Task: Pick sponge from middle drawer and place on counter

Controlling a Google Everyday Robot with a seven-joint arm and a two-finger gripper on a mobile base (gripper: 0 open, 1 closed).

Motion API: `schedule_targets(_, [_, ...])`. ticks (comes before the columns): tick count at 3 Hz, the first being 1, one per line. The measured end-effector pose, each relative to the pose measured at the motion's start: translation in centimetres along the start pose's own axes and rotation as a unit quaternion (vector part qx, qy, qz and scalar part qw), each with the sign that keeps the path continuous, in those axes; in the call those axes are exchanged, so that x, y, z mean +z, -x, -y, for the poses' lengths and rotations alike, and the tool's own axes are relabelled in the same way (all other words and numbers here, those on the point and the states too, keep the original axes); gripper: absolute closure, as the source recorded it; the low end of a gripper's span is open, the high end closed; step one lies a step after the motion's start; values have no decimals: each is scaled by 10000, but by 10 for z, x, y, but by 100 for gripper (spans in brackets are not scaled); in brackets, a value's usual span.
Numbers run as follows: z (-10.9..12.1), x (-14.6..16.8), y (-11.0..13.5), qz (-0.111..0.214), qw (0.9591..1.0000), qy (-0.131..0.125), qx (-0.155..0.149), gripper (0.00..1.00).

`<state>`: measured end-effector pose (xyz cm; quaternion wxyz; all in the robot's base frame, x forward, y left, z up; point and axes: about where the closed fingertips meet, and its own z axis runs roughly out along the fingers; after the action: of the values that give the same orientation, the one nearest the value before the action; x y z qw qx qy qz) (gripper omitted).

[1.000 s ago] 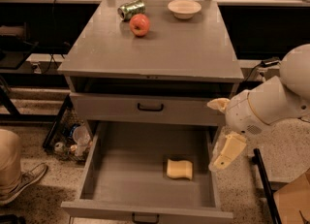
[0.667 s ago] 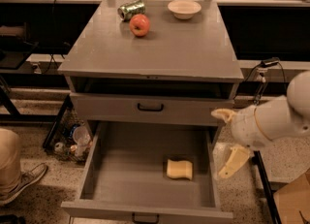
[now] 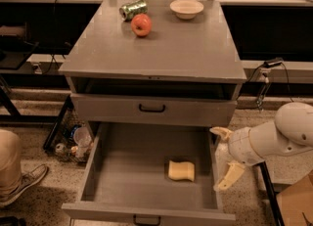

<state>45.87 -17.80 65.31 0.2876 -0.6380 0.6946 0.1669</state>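
The sponge (image 3: pixel 181 170) lies flat on the floor of the open drawer (image 3: pixel 122 186), toward the right half and nearer the front than the back, clear of the walls on every side. The drawer is pulled well out from the grey cabinet, and part of its small black handle (image 3: pixel 146 219) shows at the lower edge of the front panel. The gripper (image 3: pixel 217 159) hangs just outside the drawer's right wall, about level with the sponge but apart from it. Its two pale fingers (image 3: pixel 230 176) are spread wide with nothing between them, one pointing up and to the left over the wall, the other angled down toward the floor. The white arm (image 3: pixel 274 137) behind it reaches in from the right edge of the view. Above the open drawer sits a closed grey drawer front (image 3: pixel 195 112) with its own black handle, and above that a dark gap under the top. On the desk (image 3: pixel 161 54), near the back edge, stand a red apple (image 3: pixel 141 25), a green can (image 3: pixel 133 10) lying on its side just behind the apple, and a cream bowl (image 3: pixel 186 9) well to their right. At the lower left a person's leg and shoe (image 3: pixel 24 183) show on the speckled floor.
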Motion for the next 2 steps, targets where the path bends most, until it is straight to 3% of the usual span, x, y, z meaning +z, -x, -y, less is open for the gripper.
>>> schedule_targets(1, [4, 39, -18, 204, 9997, 76, 54, 0])
schedule_targets(2, [11, 94, -34, 217, 9985, 174, 482, 0])
